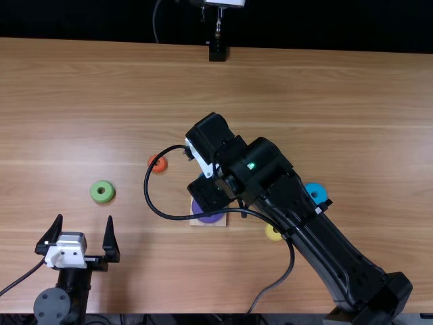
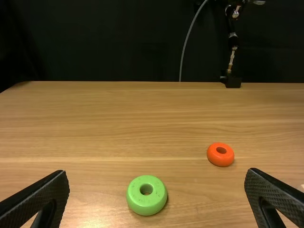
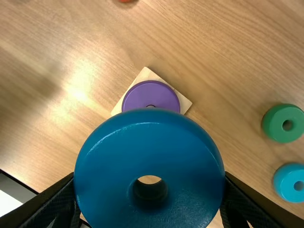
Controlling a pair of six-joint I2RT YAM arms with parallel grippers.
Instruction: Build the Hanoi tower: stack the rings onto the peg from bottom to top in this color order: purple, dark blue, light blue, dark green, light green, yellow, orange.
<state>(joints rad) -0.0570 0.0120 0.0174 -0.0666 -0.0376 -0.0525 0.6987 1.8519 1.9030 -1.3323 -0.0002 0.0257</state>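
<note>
While the right gripper point(image 3: 149, 192) holds the dark blue ring point(image 3: 149, 142), seen flat-on, the purple ring point(image 1: 207, 217) sits on its base point(image 3: 148, 74), toward the table's near edge from that wrist; alignment appears outstanding. The left gripper point(image 1: 84, 217), spread wide, stands farther off.
</note>
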